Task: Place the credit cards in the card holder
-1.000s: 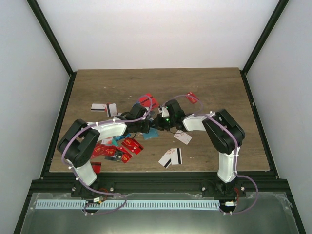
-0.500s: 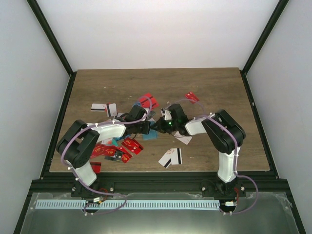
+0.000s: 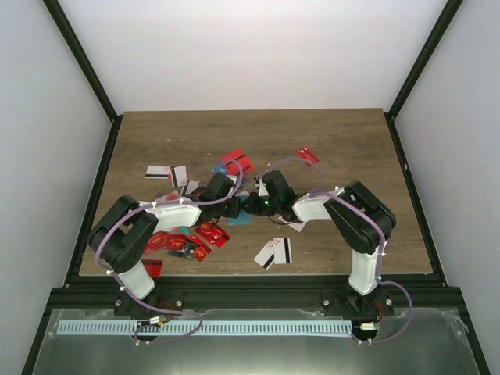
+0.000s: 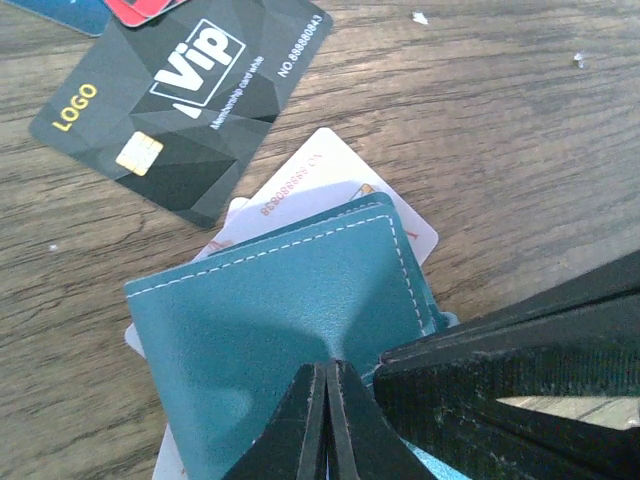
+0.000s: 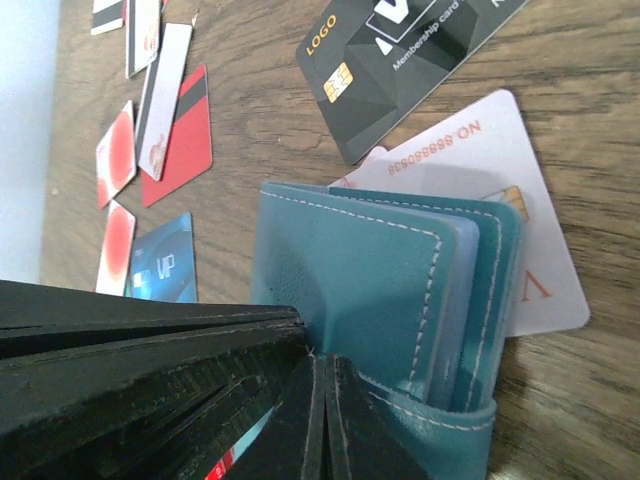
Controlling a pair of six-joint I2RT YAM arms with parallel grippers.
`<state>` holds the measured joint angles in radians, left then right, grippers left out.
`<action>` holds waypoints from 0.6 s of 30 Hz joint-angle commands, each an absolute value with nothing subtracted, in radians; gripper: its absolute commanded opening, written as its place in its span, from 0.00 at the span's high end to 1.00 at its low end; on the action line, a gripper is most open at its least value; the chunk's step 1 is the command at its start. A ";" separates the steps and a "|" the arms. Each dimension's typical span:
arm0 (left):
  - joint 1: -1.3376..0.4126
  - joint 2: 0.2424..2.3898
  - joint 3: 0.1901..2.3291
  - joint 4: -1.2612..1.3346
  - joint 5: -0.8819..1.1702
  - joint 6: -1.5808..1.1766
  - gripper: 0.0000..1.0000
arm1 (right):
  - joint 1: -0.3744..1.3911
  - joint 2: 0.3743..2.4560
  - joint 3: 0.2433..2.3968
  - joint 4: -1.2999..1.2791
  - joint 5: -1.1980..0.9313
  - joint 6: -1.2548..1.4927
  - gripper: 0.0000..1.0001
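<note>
The teal card holder [image 4: 290, 330] lies folded on the wooden table on top of a white credit card [image 4: 340, 175]. My left gripper [image 4: 328, 366] is shut, its tips pressing down on the holder's cover. My right gripper [image 5: 322, 358] is also shut and touches the same cover [image 5: 370, 260] from the opposite side. Neither has anything between its fingers. In the top view both grippers [image 3: 238, 207] [image 3: 256, 205] meet at mid-table and mostly hide the holder [image 3: 239, 220]. A black VIP card [image 4: 180, 100] lies just beyond it. Other credit cards are scattered around, among them red ones [image 3: 236, 162].
A cluster of red cards [image 3: 183, 238] lies near the left arm. A white black-striped card [image 3: 273, 251] sits near the front, striped cards [image 3: 162, 172] at the left, a red card [image 3: 307, 155] at the right. A blue VIP card [image 5: 160, 262] lies beside the holder.
The right gripper has barely moved and is still at the card holder, close to the left gripper. The left gripper shifted slightly toward the front. Both stayed shut.
</note>
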<state>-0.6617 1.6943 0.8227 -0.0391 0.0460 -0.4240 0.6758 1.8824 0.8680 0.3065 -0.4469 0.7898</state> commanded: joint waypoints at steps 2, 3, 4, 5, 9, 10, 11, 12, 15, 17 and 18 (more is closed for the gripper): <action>-0.676 1.711 0.748 -0.078 0.013 -0.472 0.96 | 0.796 1.914 0.879 0.061 -0.281 0.722 0.99; -0.677 1.709 0.741 -0.070 0.008 -0.479 0.96 | 0.809 1.916 0.885 0.049 -0.261 0.721 0.99; -0.679 1.708 0.732 -0.063 0.005 -0.485 0.96 | 0.826 1.921 0.894 0.032 -0.234 0.718 0.99; -0.680 1.707 0.724 -0.054 0.004 -0.491 0.96 | 0.846 1.926 0.907 0.010 -0.191 0.716 0.99; -0.684 1.714 0.697 -0.027 0.005 -0.509 0.96 | 0.903 1.964 0.938 -0.042 -0.114 0.716 0.99; -0.684 1.716 0.692 -0.022 0.005 -0.511 0.96 | 0.915 1.972 0.945 -0.054 -0.095 0.717 0.99; -0.684 1.718 0.685 -0.013 0.007 -0.516 0.96 | 0.928 1.983 0.956 -0.072 -0.069 0.716 0.99; -0.684 1.720 0.676 -0.004 0.009 -0.522 0.96 | 0.942 1.994 0.970 -0.095 -0.046 0.716 0.99; -0.686 1.722 0.647 0.026 0.015 -0.540 0.96 | 0.979 2.028 0.997 -0.140 -0.002 0.721 0.99; -0.686 1.721 0.628 0.046 0.019 -0.550 0.96 | 1.004 2.055 1.015 -0.179 0.033 0.729 0.99; -0.686 1.719 0.620 0.056 0.021 -0.554 0.96 | 1.019 2.069 1.024 -0.191 0.042 0.733 0.99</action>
<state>-0.6479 1.6531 0.6800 0.1493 -0.0071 -0.4881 0.8661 1.8889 1.0180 0.0498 -0.0223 0.7193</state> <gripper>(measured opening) 0.039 0.010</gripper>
